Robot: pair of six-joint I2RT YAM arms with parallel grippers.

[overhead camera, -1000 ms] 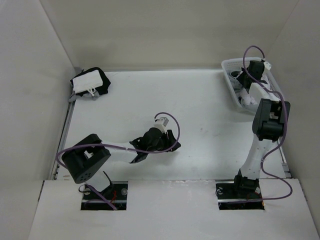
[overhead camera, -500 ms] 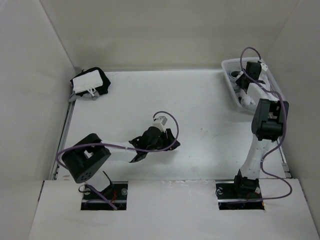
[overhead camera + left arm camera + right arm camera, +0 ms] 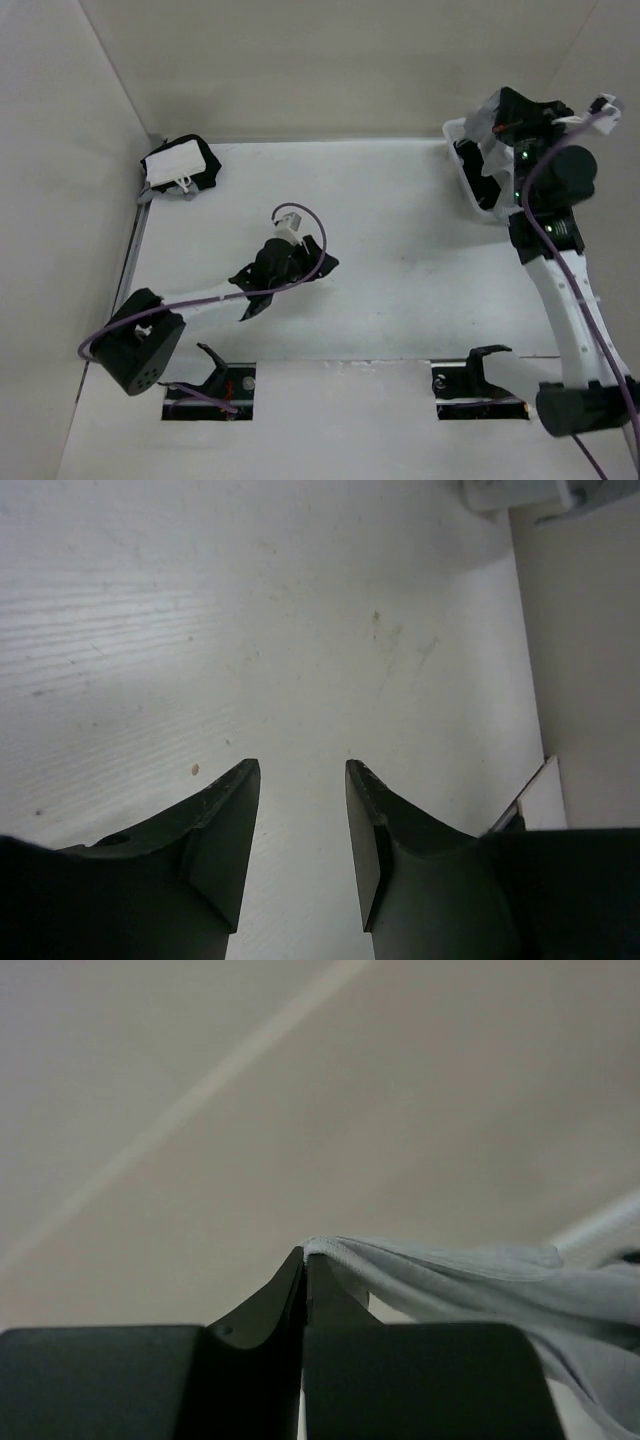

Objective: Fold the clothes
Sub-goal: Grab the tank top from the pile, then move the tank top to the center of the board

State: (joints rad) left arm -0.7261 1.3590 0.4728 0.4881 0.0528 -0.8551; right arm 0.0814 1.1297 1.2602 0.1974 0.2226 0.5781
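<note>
Right tool (image 3: 303, 1260) pinches grey top (image 3: 470, 1278) edge — fabric trails rightward from tips, drooping; left tool (image 3: 300, 768) spread above desk (image 3: 300, 630).

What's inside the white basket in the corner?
A dark thing shows inside the basket. The right gripper, shut on a grey cloth, hangs over it. The right arm covers the rest, so I can't tell what else is in there.

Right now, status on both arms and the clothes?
Right fingers shut on grey top, at the basket. Left fingers open, empty, over the table. Nothing in the way.
</note>
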